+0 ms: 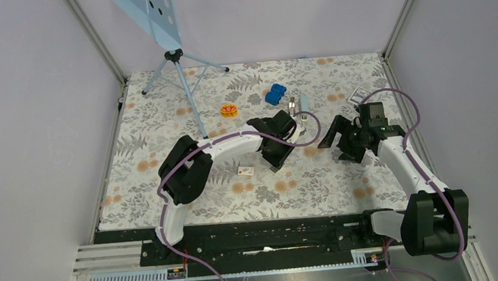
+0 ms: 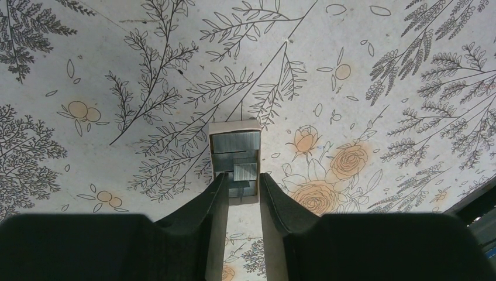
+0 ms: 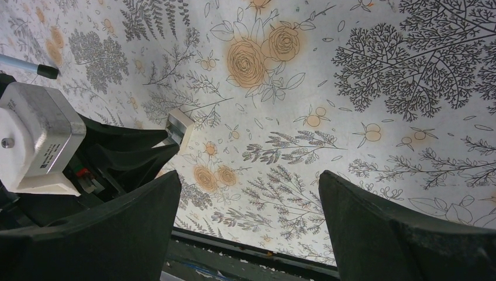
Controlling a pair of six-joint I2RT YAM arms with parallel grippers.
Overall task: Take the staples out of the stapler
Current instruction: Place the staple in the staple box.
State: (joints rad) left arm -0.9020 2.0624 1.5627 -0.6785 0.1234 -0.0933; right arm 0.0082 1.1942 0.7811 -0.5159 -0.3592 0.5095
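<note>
Left end effector (image 2: pixel 243 177): black fingers narrowly parted and pointed down at the counter; nothing is seen to be clamped.
Risk: the strip could be snagged on a fingertip and dragged out if the end effector is raised before the gap is widened. The light box could also be nudged or tipped by either fingertip.
Tiny silvery-grey metal staple strip (image 2: pixel 245 171): laid between the two fingertips, inside the near end of the box, on top of larger strips.
Small open white cardboard box (image 2: pixel 234 125): flanked at its near end by the fingertips; contact cannot be told.
Right end effector (image 3: pixel 248 181): spread wide, empty, held off to the right.
Floral-printed counter (image 2: pixel 380 105): the box is carried on it.
</note>
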